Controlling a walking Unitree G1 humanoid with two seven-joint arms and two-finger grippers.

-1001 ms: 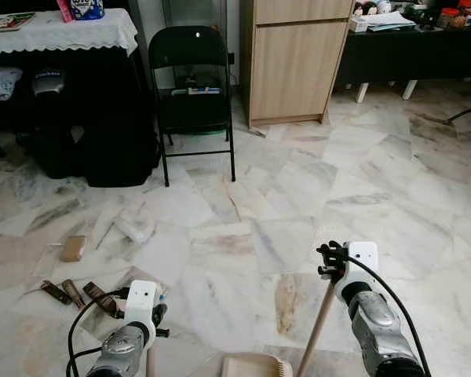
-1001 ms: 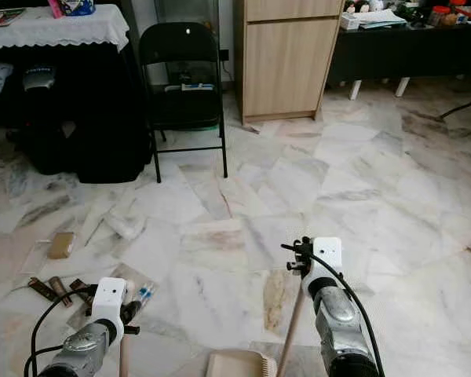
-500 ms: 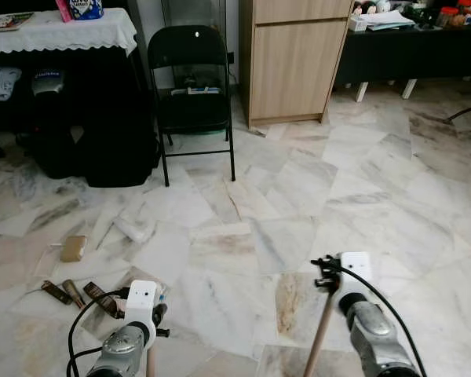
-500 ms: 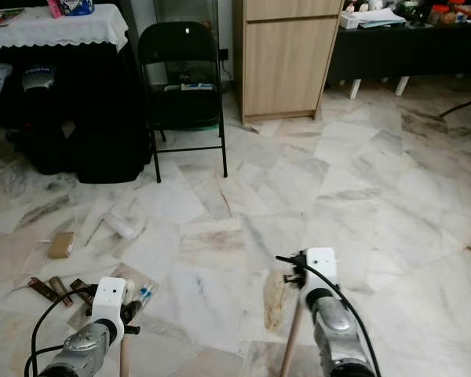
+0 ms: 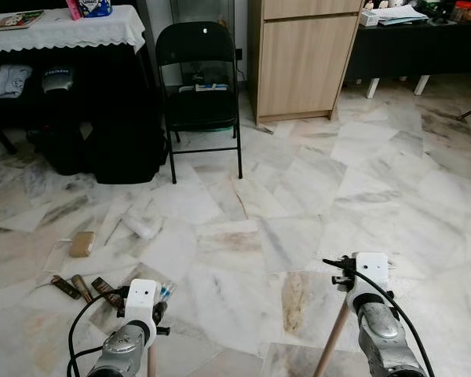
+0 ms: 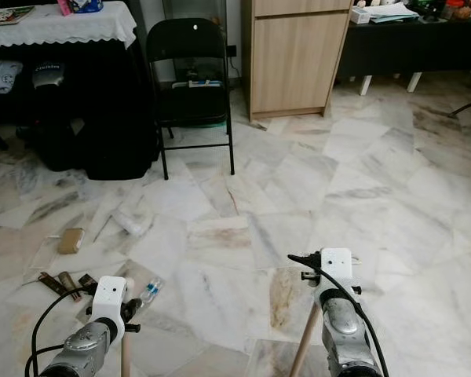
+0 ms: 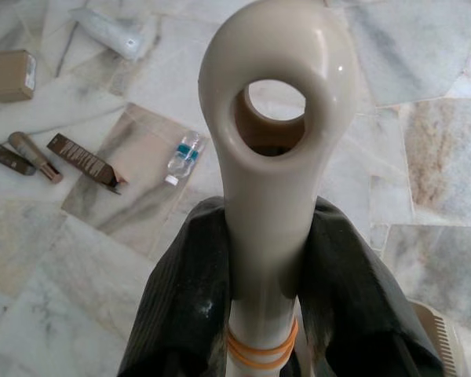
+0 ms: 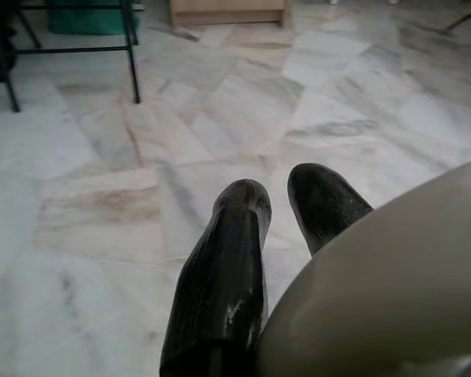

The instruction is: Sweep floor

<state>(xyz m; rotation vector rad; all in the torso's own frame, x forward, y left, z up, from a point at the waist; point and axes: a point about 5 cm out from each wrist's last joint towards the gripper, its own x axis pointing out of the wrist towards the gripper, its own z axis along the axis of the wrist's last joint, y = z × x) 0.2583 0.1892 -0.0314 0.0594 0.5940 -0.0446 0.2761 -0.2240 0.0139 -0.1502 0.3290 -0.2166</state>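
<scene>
The left gripper [image 7: 271, 314] is clamped on a cream plastic handle [image 7: 271, 118] with a hanging hole, its 2 fingers pressing either side just below the loop; a comb-edged dustpan [image 7: 443, 345] peeks in below it. The right gripper [image 8: 286, 216] holds the dustpan's cream pole [image 5: 334, 338], but whether its fingers are truly closed on it I cannot tell, so the pole could twist or slide during a stroke. Just ahead of the left gripper lie a small white-capped bottle [image 7: 182, 155], a brown box [image 7: 82, 157] and a brown tube [image 7: 33, 155]; a hard sweep would likely scatter or roll them rather than gather them. Further off sit a tan carton [image 5: 82, 243] and a white roll [image 5: 141, 226]. Beyond, the black folding chair [image 5: 202, 86] could snag the broom, with the wooden cabinet [image 5: 306, 55] beside it.
</scene>
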